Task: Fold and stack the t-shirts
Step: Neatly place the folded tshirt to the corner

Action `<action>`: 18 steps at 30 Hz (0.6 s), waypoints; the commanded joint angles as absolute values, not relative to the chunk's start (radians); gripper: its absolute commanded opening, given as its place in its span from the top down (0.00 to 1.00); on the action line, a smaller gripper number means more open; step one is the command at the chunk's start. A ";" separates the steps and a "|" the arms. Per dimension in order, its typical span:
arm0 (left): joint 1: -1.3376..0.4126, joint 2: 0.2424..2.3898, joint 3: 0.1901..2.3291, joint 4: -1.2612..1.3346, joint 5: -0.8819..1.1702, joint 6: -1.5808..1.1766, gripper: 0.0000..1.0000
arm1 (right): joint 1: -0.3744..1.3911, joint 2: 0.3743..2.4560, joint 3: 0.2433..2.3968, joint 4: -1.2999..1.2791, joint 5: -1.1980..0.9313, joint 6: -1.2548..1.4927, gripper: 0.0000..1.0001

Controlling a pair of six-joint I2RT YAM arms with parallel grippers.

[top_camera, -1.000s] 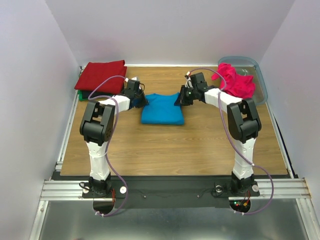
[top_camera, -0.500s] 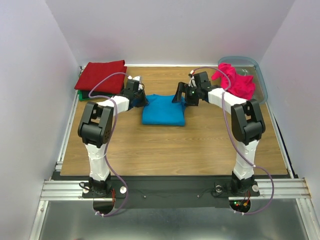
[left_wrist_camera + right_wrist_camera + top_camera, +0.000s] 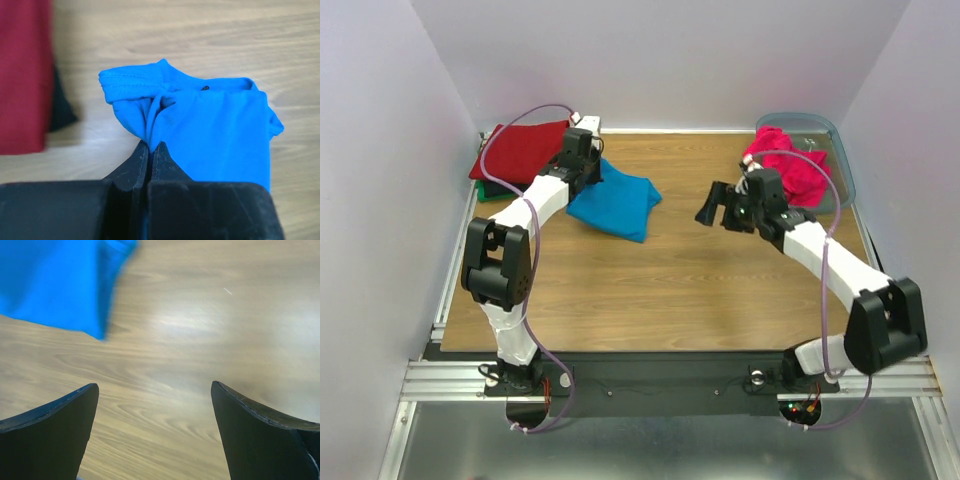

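Note:
The folded bright blue t-shirt hangs skewed from my left gripper over the table's back left; the left wrist view shows it bunched at one edge. My left gripper is shut on that edge. A folded dark red t-shirt tops a stack at the far left corner, with black beneath it. A crumpled magenta-pink t-shirt lies in the bin. My right gripper hangs open over bare wood, right of the blue shirt.
A translucent blue-grey plastic bin stands at the back right corner. White walls close in the table on three sides. A metal rail runs along the left edge, and the arm bases sit at the near edge.
My right gripper let go of the blue shirt, opened and drew back to the right. My left gripper lifted the shirt's edge up, back and left toward the red stack, skewing it.

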State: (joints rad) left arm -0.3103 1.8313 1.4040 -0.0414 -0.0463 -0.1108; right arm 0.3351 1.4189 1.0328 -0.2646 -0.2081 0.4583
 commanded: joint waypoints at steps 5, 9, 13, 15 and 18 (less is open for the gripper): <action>-0.305 1.802 1.583 -0.078 -0.287 0.201 1.00 | 0.334 1.189 0.850 -0.261 -0.005 0.506 0.00; -0.278 1.812 1.666 -0.069 -0.308 0.310 1.00 | 0.336 1.129 0.810 -0.262 0.069 0.512 0.00; -0.244 1.825 1.799 -0.090 -0.266 0.348 1.00 | 0.334 1.123 0.801 -0.264 0.092 0.502 0.00; -0.236 1.838 1.844 -0.107 -0.247 0.360 1.00 | 0.334 1.132 0.798 -0.264 0.104 0.500 0.00; -0.232 1.867 1.945 -0.158 -0.236 0.377 1.00 | 0.334 1.149 0.799 -0.267 0.113 0.497 0.00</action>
State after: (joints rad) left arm -0.2428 1.8671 1.8206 -0.1593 -0.2447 0.3122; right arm 0.3351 1.1400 0.8032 -0.2867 0.0643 0.5014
